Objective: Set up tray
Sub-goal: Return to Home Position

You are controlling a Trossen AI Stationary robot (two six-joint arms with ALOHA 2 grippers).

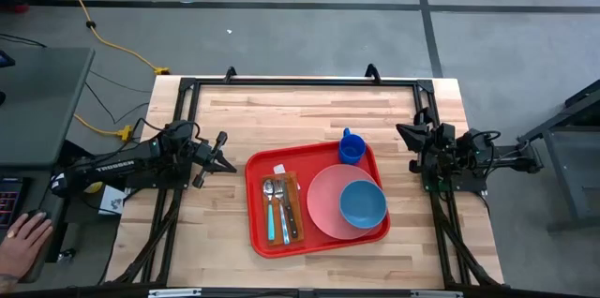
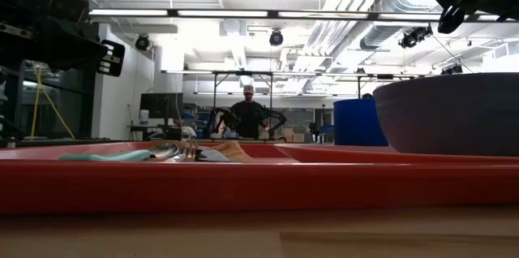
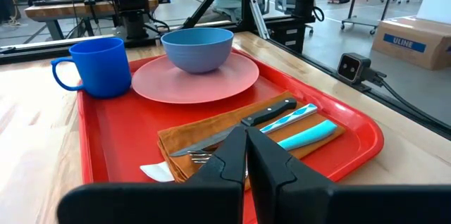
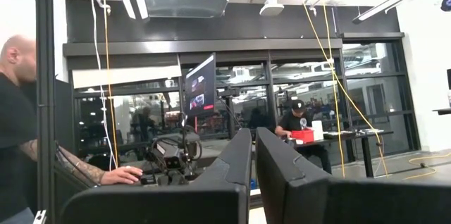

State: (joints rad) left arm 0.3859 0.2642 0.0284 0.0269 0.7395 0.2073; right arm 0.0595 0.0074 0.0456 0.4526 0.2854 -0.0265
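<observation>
The red tray (image 1: pixel 262 237) lies on the wooden table, a little right of the middle. On it a pink plate (image 1: pixel 323 206) carries a blue bowl (image 1: pixel 362 203). A blue mug (image 1: pixel 352 148) stands on the tray's far right corner. A brown napkin (image 3: pixel 184 139) on the tray's left part bears a knife, a fork and a spoon with a light blue handle (image 1: pixel 277 206). My left gripper (image 1: pixel 225 159) hovers shut left of the tray, pointing at it and touching nothing. My right gripper (image 1: pixel 405 132) is shut in the air off the tray's far right, tipped upward.
A black frame (image 1: pixel 300 81) runs along the table's far edge and sides. Bare wood lies between the tray and the far edge. A person's hand (image 1: pixel 23 237) rests at a desk beyond the table's left side. More people show in the room behind.
</observation>
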